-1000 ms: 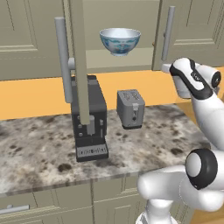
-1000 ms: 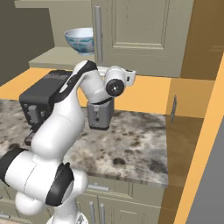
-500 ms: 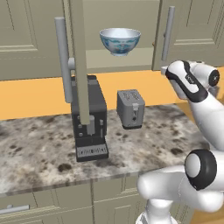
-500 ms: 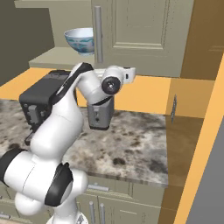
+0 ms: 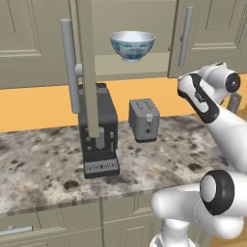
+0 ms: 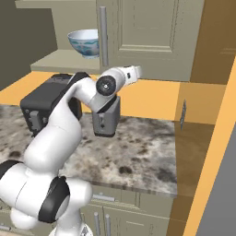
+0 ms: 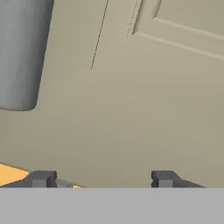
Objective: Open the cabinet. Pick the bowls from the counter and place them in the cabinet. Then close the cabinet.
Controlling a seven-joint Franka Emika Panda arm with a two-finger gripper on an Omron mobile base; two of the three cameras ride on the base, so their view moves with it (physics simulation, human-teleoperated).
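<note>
The cabinet's left door (image 5: pixel 87 67) stands open, edge-on to the left base view, and its right door (image 5: pixel 212 34) lies shut or nearly so. On the cabinet shelf sits a white and pale-blue bowl (image 5: pixel 132 44), also seen in the right base view (image 6: pixel 85 42). My gripper (image 6: pixel 138 70) hovers just below the right door's lower edge, right of its silver handle (image 6: pixel 103 34). In the hand view the gripper (image 7: pixel 103 179) is open with nothing between its fingers. It faces the door panel (image 7: pixel 131 109), and the handle's end (image 7: pixel 22 52) is at upper left.
A black coffee machine (image 5: pixel 99 135) and a grey toaster (image 5: pixel 144 119) stand on the granite counter (image 5: pixel 48 159). The open door's handle (image 5: pixel 68 62) juts out over the coffee machine. Drawers (image 5: pixel 29 226) run below. A tall orange side wall (image 6: pixel 216 138) closes the counter's right end.
The hand has risen slightly toward the right door's lower edge, and the forearm has shifted a little. Bowl and doors have stayed put.
</note>
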